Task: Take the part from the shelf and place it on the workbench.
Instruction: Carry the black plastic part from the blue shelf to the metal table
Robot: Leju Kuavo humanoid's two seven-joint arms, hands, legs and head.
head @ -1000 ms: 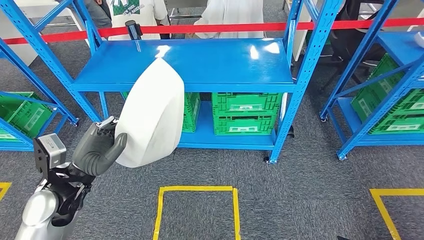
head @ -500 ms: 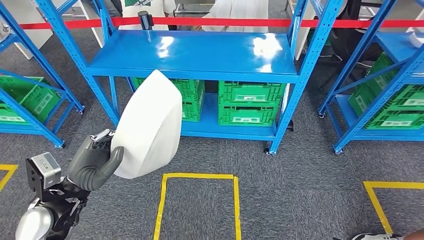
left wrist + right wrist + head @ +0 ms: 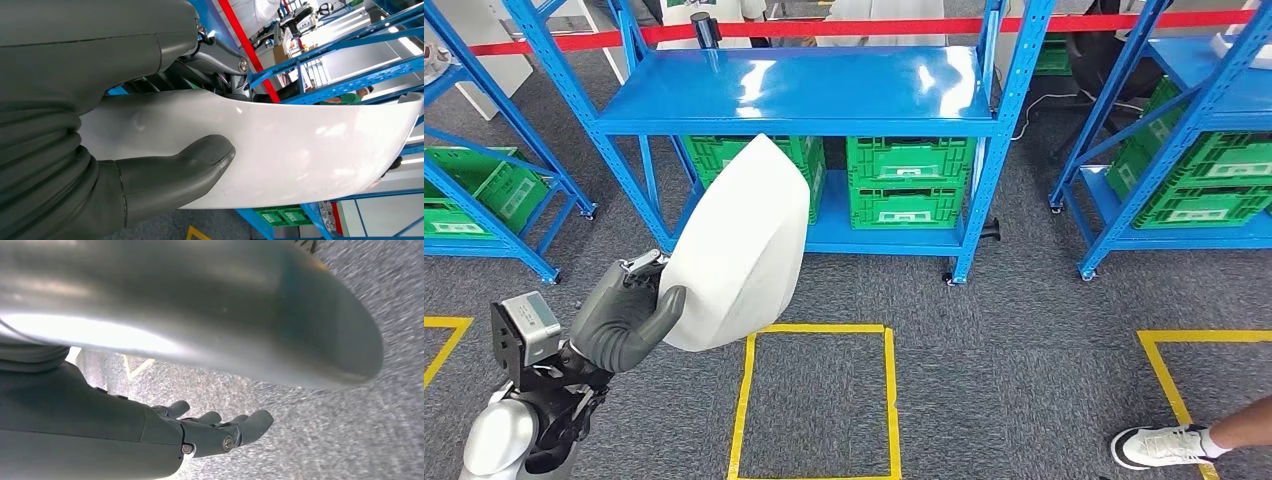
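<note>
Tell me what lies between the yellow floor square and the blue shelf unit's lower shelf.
In the head view, bare grey carpet separates the yellow floor square from the blue shelf unit; the white part, gripped by the left hand, overlaps its left side.

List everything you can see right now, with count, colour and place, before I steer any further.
Part: one, white, curved shell, gripped in the left hand, raised in front of the middle rack.
Racks: three, blue; middle rack's top shelf bare.
Crates: several, green, on the low shelves of all three racks.
Barrier tape: one, red, behind the racks.
Floor markings: yellow outlines on grey carpet.
Person's shoe: one, white, lower right floor.
Left hand: grey, holds the part.
Right hand: grey, fingers extended, holds nothing, hanging over carpet.
</note>
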